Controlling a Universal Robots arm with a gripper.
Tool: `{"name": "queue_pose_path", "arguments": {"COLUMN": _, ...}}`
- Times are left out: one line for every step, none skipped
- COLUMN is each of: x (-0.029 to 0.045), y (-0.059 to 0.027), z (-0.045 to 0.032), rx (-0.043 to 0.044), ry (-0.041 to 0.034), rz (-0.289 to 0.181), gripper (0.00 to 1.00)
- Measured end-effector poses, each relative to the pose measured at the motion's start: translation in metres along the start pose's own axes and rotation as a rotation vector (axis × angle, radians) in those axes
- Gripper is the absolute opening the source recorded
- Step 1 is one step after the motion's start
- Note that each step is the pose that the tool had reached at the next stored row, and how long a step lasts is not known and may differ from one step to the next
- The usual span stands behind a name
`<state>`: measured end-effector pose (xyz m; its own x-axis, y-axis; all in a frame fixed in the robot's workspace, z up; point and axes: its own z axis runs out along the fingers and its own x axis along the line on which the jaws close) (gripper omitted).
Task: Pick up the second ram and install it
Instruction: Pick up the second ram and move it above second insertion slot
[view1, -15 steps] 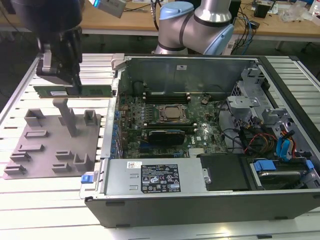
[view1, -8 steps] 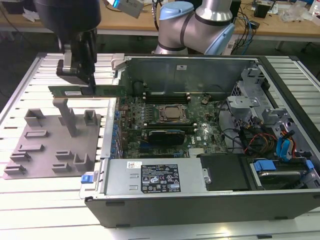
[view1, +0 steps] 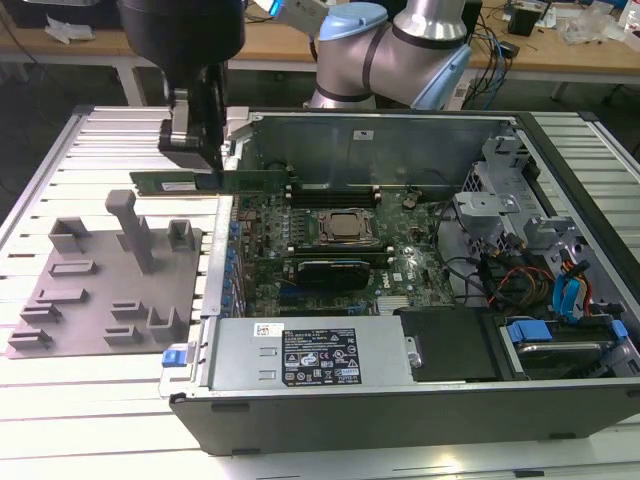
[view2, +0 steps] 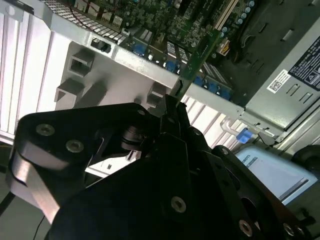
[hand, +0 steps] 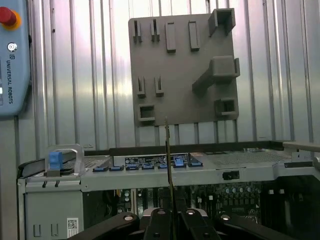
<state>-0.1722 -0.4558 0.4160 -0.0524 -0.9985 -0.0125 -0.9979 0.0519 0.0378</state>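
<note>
**Second ram in the grip, hanging across the case wall**

Exterior view: the gripper (view1: 207, 165) is clamped on the second ram (view1: 160, 181). The stick hangs level in the air. One end is over the slatted table (view1: 120, 135), the other over the edge of the open computer case (view1: 400, 420). My judgement of the risk is that either free end could clip the case wall. It could also meet the long slots (view1: 400, 192) on the motherboard (view1: 400, 270) skewed and jam.

Second wrist view: the ram (view2: 202, 52) juts out past the closed gripper (view2: 172, 107). The pinch looks thin (little contact area), so the stick may slip or tilt once any seating force comes on.

First wrist view: the ram (hand: 168, 150) is edge-on, a fine straight line rising from the gripper (hand: 170, 220) — dark green, narrow, flat, with no bend visible.
</note>
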Motion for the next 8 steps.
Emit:
{"name": "queue_pose_path", "arguments": {"x": -0.0002, "y": -0.0018, "z": -0.0001, "rx": -0.0001, "ry": 0.0000, "rz": 0.000, "gripper": 0.11}}
{"name": "queue_pose_path", "arguments": {"x": -0.0003, "y": -0.0032, "z": -0.0001, "rx": -0.0001, "ry": -0.0003, "rz": 0.000, "gripper": 0.11}}
{"name": "queue_pose_path", "arguments": {"x": -0.0005, "y": -0.0046, "z": -0.0001, "rx": -0.0002, "ry": -0.0011, "rz": 0.000, "gripper": 0.11}}
{"name": "queue_pose_path", "arguments": {"x": -0.0008, "y": -0.0069, "z": -0.0002, "rx": -0.0005, "ry": -0.0039, "rz": 0.000, "gripper": 0.11}}
{"name": "queue_pose_path", "arguments": {"x": -0.0014, "y": -0.0105, "z": 0.0001, "rx": -0.0008, "ry": -0.0102, "rz": 0.000, "gripper": 0.11}}
{"name": "queue_pose_path", "arguments": {"x": -0.0018, "y": -0.0123, "z": 0.0003, "rx": -0.0012, "ry": -0.0129, "rz": -0.001, "gripper": 0.11}}
{"name": "queue_pose_path", "arguments": {"x": -0.0022, "y": -0.0139, "z": 0.0007, "rx": -0.0016, "ry": -0.0148, "rz": -0.001, "gripper": 0.11}}
{"name": "queue_pose_path", "arguments": {"x": -0.0028, "y": -0.0161, "z": 0.0011, "rx": -0.0021, "ry": -0.0175, "rz": -0.001, "gripper": 0.11}}
